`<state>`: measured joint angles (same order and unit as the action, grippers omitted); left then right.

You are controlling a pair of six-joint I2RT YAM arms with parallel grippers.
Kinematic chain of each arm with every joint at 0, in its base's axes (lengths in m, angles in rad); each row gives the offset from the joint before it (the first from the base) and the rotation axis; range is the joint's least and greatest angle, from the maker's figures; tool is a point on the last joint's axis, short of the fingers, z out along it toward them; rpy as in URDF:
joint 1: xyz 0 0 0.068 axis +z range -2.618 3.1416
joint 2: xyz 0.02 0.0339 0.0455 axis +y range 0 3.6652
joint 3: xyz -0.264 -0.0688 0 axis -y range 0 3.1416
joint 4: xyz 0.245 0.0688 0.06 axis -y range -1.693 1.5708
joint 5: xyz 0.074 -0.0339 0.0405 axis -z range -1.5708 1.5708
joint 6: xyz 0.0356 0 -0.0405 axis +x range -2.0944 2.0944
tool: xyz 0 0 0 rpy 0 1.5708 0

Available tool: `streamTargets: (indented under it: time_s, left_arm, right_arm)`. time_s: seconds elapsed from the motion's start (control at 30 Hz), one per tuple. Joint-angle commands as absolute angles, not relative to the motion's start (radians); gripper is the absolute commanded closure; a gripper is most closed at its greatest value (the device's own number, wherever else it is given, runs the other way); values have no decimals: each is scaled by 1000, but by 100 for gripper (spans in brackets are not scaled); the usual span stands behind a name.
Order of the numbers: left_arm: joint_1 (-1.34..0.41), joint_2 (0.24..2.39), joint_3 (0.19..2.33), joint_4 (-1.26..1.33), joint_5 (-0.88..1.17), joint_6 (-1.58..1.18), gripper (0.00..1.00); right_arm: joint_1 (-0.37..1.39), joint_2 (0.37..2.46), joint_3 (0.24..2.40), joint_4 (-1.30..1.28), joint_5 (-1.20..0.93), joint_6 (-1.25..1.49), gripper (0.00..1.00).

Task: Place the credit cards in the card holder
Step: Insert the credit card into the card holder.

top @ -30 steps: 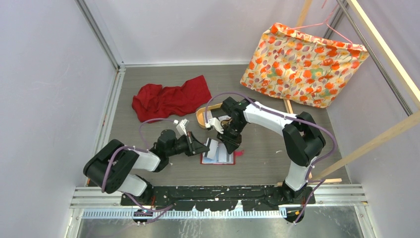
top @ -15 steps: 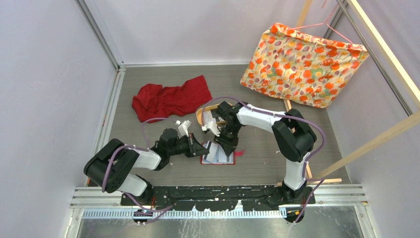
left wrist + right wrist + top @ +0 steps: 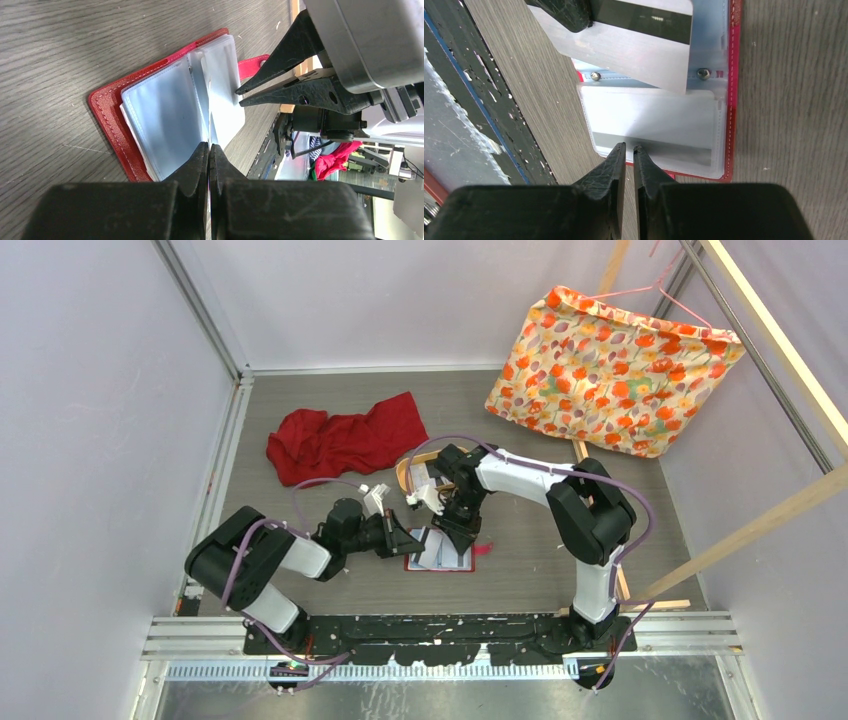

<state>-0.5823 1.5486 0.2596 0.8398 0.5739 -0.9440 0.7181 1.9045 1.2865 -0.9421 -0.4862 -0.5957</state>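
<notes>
Clearly, open card holder (image 3: 445, 560) lies crosswise, snap tab (image 3: 483, 550) pointing right.

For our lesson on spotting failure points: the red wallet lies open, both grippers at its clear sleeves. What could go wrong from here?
One: the left gripper pinches a white card over the card holder; if it slips, the card may flop over the pocket below. Two: the right gripper has nearly closed tips at that pocket's edge; pushing could slide the holder.

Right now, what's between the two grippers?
Left wrist view: clear sleeves of the card holder and the white card in the left gripper lie between the left gripper and the right gripper.
</notes>
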Motion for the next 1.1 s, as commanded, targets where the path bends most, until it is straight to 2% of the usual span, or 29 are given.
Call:
streamTargets:
  time_s: [0.0, 0.23, 0.57, 0.7, 0.83, 1.07]
  left_arm:
    - [-584, 1560, 273, 925, 595, -949, 100]
    - [-584, 1475, 274, 841, 583, -931, 100]
    - [-583, 1059, 314, 353, 484, -778, 100]
    - [-584, 941, 339, 266, 484, -780, 100]
    - [-588, 877, 367, 238, 499, -819, 100]
    - [-606, 829, 486, 33, 531, -802, 100]
  right_arm:
    - [720, 1928, 1301, -965, -420, -633, 83]
    - [719, 1899, 1316, -986, -438, -648, 83]
    - [709, 1721, 1324, -1050, -502, -723, 82]
    - [688, 1624, 1315, -1056, -540, -736, 82]
    - [654, 1538, 1298, -1045, -602, -734, 81]
    - [612, 1450, 1268, -1011, -686, -713, 78]
